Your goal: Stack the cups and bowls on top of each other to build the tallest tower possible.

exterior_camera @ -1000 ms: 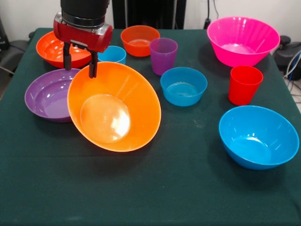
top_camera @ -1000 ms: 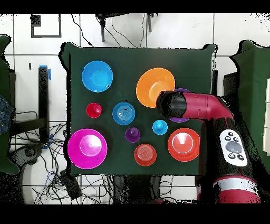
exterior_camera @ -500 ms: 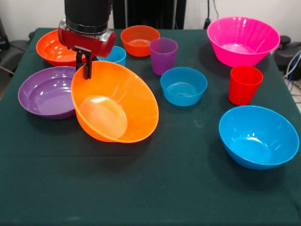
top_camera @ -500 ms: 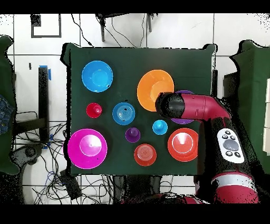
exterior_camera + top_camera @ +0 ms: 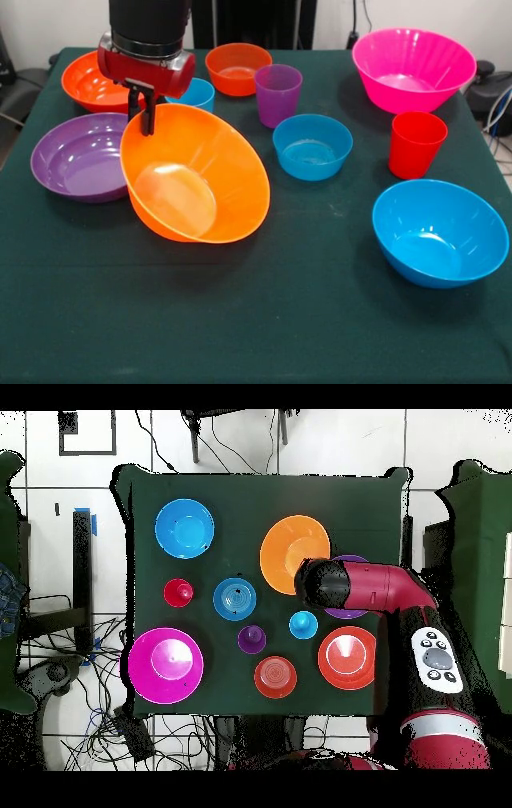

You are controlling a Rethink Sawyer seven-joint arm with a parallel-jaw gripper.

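tool [image 5: 148, 120] is pinched closed on the far rim of the large orange bowl [image 5: 196, 176], fingers together with the rim between them. the bowl is tilted hard, mouth facing the camera in the front view, low edge on or just above the worktop [image 5: 264, 320], can't tell which. it sits just beside the purple bowl [image 5: 76, 156], overlapping its rim in the front view; touching or not, unclear. in the overhead view the arm [image 5: 375, 589] covers most of the purple bowl.

nothing is stacked yet. the step in hand looks like moving the base bowl to a free spot. judgement: a one-sided rim grip on a glossy bowl lets it swing and slip, so move slowly and keep the lift low. steer away from the purple bowl and the light blue cup [image 5: 192, 94] behind the tool. set the low edge down first, let the bowl roll level, then release. the bare patch at the near middle of the worktop looks like the best place.

rest is scattered singly: pink bowl [image 5: 412, 68], large blue bowl [image 5: 440, 232], small blue bowl [image 5: 312, 146], small orange bowl [image 5: 238, 68], red-orange bowl [image 5: 92, 80], purple cup [image 5: 278, 94], red cup [image 5: 416, 144].
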